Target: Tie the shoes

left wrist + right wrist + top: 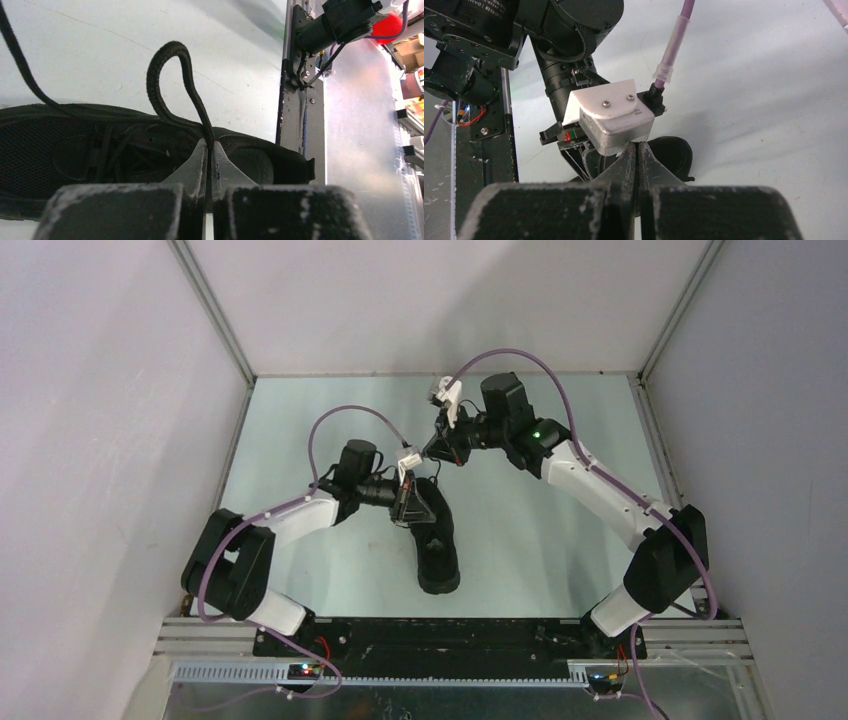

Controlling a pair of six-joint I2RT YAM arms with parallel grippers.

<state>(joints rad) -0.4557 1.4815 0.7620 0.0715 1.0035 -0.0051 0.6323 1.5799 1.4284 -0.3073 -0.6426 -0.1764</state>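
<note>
Shoe [437,550] sits mid-worktop [560,540], between the two arms. The left claw [209,146] is down over it, pinched tight on the lace [199,110], with a loop [169,47] standing up just above the tips. That's a slim grip, right at the fingertips. Any sideways tug and the lace could slide out, and the loop would collapse onto the tongue.

The right claw [636,149] is raised just beyond the shoe with its jaws pressed together. Whether it has lace between them, I can't tell. A second strand [19,57] runs up out of the left wrist view, maybe toward it.

Here's the worry: the right claw hangs very close to the white housing [613,119] on the left wrist, so reaching for the loop risks a knock between arms. Pull too hard on either strand and the light shoe may drag or tip rather than the knot cinching. Get the loop tangled around a finger and it won't release cleanly. And if that right claw is empty, it's closing on nothing.
</note>
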